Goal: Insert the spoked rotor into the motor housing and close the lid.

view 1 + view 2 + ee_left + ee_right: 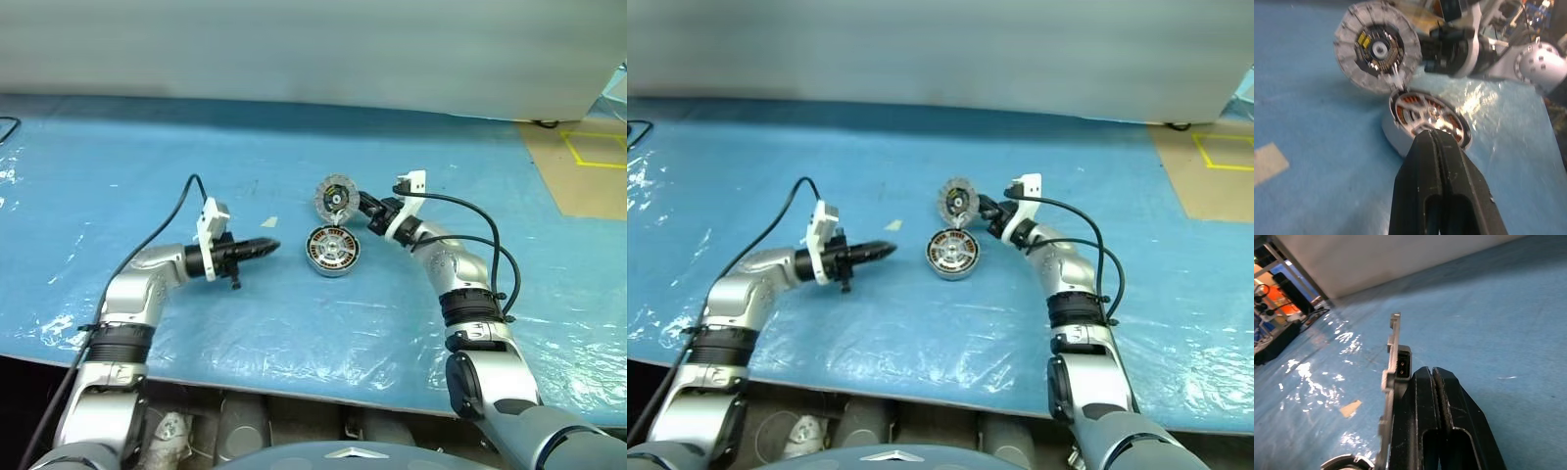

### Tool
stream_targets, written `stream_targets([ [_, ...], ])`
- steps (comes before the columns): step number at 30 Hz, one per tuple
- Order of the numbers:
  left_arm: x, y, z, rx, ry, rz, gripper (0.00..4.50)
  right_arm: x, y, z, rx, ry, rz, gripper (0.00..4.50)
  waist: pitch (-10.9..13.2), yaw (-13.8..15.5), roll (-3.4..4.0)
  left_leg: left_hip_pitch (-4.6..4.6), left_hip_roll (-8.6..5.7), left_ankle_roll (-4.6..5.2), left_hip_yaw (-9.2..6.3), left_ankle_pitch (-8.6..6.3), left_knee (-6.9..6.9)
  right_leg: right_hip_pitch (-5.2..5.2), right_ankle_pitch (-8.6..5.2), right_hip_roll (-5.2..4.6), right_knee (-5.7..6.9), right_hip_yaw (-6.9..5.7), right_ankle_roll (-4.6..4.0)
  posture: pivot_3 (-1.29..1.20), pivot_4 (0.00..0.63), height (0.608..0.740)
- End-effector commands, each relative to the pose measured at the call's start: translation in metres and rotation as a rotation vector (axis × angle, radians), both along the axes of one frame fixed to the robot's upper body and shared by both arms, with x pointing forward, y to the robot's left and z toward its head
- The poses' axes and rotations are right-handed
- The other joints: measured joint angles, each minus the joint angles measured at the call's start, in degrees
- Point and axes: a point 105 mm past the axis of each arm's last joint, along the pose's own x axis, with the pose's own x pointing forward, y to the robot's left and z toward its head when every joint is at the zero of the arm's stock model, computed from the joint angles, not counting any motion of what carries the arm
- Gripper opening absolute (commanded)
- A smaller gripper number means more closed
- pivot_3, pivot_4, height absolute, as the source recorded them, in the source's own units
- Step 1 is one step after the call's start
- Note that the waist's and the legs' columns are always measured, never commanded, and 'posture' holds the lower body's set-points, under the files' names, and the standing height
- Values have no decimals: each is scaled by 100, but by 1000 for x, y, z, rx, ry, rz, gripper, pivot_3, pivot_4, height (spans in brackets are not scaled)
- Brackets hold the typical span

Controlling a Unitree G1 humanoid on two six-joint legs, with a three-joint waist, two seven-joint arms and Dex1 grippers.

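The right hand [361, 203] had its shut fingers against the back of the thin, stiff lid [334, 195] above the motor housing [333, 251]; the left hand [271, 246] was shut, empty.

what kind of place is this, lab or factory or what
Probably a robotics lab or workshop bench. A blue sheet covers the work surface, yellow tape marks the brown floor beyond it, and motor parts are laid out: a motor housing and its lid.

Work surface — blue sheet

My blue-covered table [294, 323] carries the motor housing [333, 251] and a small tape scrap [268, 222] — well apart.
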Motion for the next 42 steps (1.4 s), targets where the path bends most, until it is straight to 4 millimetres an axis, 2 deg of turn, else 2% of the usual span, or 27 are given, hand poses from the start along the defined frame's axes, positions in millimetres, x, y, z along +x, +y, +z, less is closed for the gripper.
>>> stream_targets([
  [1, -9, -5, 1, 55, -22, -67, 20, -14, 15, 8, -111, -95, 108, 0, 0, 13, 0, -1, -1, 0, 0, 0, 0, 0, 0, 0, -2, -1, 0, 0, 150, 740],
  [4, -7, -7, -1, 57, -23, -67, 20, -26, 32, 10, -150, -137, 184, 0, 0, 17, 0, -3, -1, -5, 0, -3, 0, 2, 0, -1, -3, -3, 0, 0, 150, 740],
  [6, -6, -9, -3, 56, -27, -62, 20, -25, 39, 13, -174, -169, 170, 0, 0, -3, 1, -1, -1, -12, 0, -7, -1, 1, 0, -1, -2, -2, 1, 0, 150, 740],
  [8, -5, -10, -3, 55, -30, -60, 20, -14, 35, 7, -281, -196, 93, 0, 0, -38, 0, 3, -1, -13, 0, -7, -1, 2, 0, -1, 0, 0, 1, 0, 150, 740],
  [11, -3, -11, -2, 49, -39, -54, 20, -7, 31, 9, -288, -215, 27, 0, 0, -75, 0, 3, -6, -15, 0, -7, -1, 3, 0, -2, 0, 2, 1, 0, 150, 740],
  [15, -1, -9, -4, 58, -52, -30, 20, -7, 26, 7, -291, -221, 17, 0, 0, -116, 1, 1, -8, -15, 0, -7, -2, 3, 1, -2, -4, 5, 2, 0, 150, 740],
  [18, 11, 1, -4, 80, -90, 58, 20, -12, 28, 12, -250, -224, 47, 0, 0, -125, 0, 2, -8, -15, -1, -7, -4, 3, 1, -1, -4, 5, 3, 0, 150, 740],
  [24, 38, 27, 1, 83, -148, 260, 20, -30, 35, 10, -300, -259, 146, 0, 0, -124, 0, 3, -8, -14, -3, -7, 1, 5, 2, -1, -1, 5, 5, 0, 150, 740],
  [28, 53, 44, 26, -64, -192, 390, 20, -44, 35, 21, -275, -286, 208, 0, 0, -119, 0, 1, -8, -14, -5, -7, 2, 5, 7, -1, -1, 4, 12, 0, 150, 740],
  [32, 65, 58, 26, -49, -218, 484, 20, -68, 31, 21, -282, -263, 315, 0, 0, -98, 0, 2, -11, -14, -6, -7, 2, 8, 2, -2, -2, 4, 5, 0, 150, 740],
  [37, 83, 56, 19, -30, -217, 544, 20, -94, 23, 4, -398, -226, 404, 0, 0, -63, -2, 3, -12, -14, -10, -7, 2, 13, 11, -4, -8, 3, 19, 0, 150, 740],
  [42, 106, 50, 20, -32, -224, 621, 20, -107, 18, 2, -426, -215, 419, 0, 1, -58, -3, 4, -13, -14, -12, -7, 9, 13, 13, -4, -4, 4, 23, 0, 150, 740],
])
